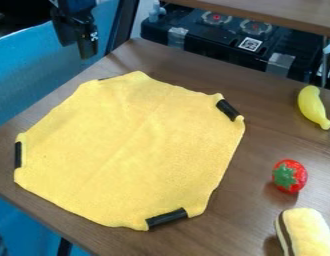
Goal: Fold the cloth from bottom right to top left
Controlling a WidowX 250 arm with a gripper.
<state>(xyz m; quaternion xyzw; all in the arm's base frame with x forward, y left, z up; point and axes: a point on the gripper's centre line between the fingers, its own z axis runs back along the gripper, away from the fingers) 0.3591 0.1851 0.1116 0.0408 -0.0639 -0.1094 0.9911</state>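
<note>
One light, floppy yellow cloth (131, 150) lies flat on the bench (231, 215) — likely to sag, so best pinched by the bottom black strip (166, 218) — though I cannot tell whether the claw (87, 50) is open or closed.

Along the right side of the wooden table (244, 220), a red toy strawberry (298, 176) is set between a yellow toy banana (312, 106) and a yellow toy with a brown stripe (309, 232). Behind, a black case (211, 42) is marked with a square code (250, 42).
</note>
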